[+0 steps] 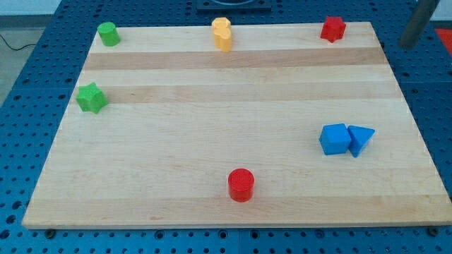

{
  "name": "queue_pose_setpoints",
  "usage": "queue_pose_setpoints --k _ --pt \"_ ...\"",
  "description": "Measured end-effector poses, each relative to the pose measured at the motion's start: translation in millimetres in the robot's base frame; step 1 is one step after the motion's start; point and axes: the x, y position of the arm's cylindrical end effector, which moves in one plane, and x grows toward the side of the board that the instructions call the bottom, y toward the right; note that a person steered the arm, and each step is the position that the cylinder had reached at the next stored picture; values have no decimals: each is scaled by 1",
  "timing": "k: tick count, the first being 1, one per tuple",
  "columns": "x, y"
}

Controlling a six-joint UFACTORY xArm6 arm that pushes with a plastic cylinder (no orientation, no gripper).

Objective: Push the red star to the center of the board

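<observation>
Blue cube [334, 139] touching blue triangle [361, 139]

No readable text, labels, brands, numbers or signs anywhere in the camera view, plain wooden board [233, 134] unmarked, coloured blocks without lettering, blue perforated table [42, 42] around it bare of any writing

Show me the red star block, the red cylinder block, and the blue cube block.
red star block [332, 28], camera view, top face.
red cylinder block [241, 182], camera view, top face.
blue cube block [334, 138], camera view, top face.
</observation>
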Motion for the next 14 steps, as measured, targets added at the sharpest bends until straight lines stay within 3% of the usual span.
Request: queue_pose_setpoints --k 1,2,5,6,7,8,9,10,11,14 --pt "-50 -3" --pt "-68 -20" --pt "0 -208" --pt "-8 -191" --pt "-44 -171" --pt "-62 -190" --pt "-22 -238" --pt "59 -271" --pt "103 -282" --pt "17 -230"
